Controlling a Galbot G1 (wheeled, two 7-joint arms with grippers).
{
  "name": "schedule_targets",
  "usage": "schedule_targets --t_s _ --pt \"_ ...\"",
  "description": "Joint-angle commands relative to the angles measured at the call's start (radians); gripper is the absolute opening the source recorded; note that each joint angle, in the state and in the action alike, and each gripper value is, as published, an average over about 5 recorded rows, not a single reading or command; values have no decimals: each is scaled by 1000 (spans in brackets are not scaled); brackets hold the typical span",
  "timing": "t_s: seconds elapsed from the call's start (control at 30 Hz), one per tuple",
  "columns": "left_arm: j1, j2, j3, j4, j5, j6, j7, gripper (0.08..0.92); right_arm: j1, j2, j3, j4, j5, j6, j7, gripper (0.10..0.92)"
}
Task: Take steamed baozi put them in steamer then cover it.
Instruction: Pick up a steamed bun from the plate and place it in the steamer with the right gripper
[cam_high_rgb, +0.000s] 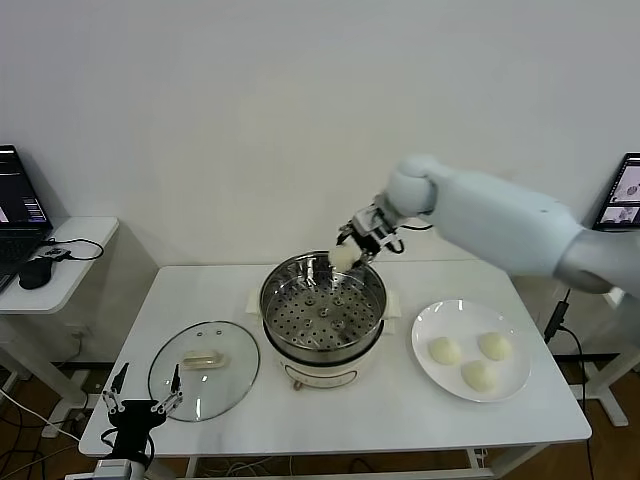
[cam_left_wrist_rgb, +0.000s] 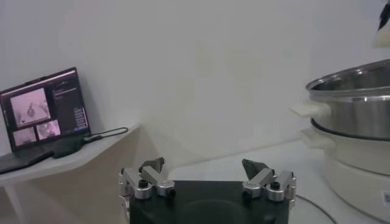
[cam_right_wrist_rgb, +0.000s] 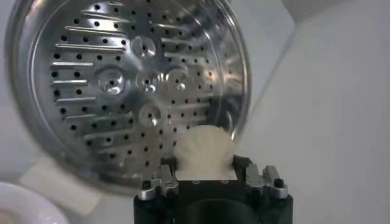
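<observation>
My right gripper (cam_high_rgb: 350, 252) is shut on a cream-white baozi (cam_high_rgb: 344, 258) and holds it over the far rim of the steamer (cam_high_rgb: 323, 310), a shiny steel pot with a perforated tray on a white base. In the right wrist view the baozi (cam_right_wrist_rgb: 204, 152) sits between the fingers above the tray's edge (cam_right_wrist_rgb: 134, 85). Three more baozi (cam_high_rgb: 444, 350) (cam_high_rgb: 494, 345) (cam_high_rgb: 478, 375) lie on a white plate (cam_high_rgb: 430, 320) to the right. My left gripper (cam_high_rgb: 143, 404) is open and empty at the table's front left, near the glass lid (cam_high_rgb: 203, 372).
The glass lid with a cream handle (cam_high_rgb: 203, 358) lies flat left of the steamer. A side table with a laptop (cam_high_rgb: 20, 205) and mouse stands far left. The steamer's side (cam_left_wrist_rgb: 353, 115) shows in the left wrist view.
</observation>
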Motion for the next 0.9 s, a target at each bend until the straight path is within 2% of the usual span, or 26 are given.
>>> schedule_targets --t_s 0.03,0.57,0.77,0.9 --pt "-4 -2 -5 4 -2 2 1 823 -47 192 -79 -146 -175 244 44 592" --pt "-15 -3 -4 21 -3 0 0 823 -101 244 -41 -288 -409 419 133 594" --pt "-16 -4 -4 19 -3 1 0 823 -103 240 -38 -287 -415 432 135 606" --pt "-14 -5 -5 17 -3 1 0 823 -90 229 -42 -263 -371 423 126 652"
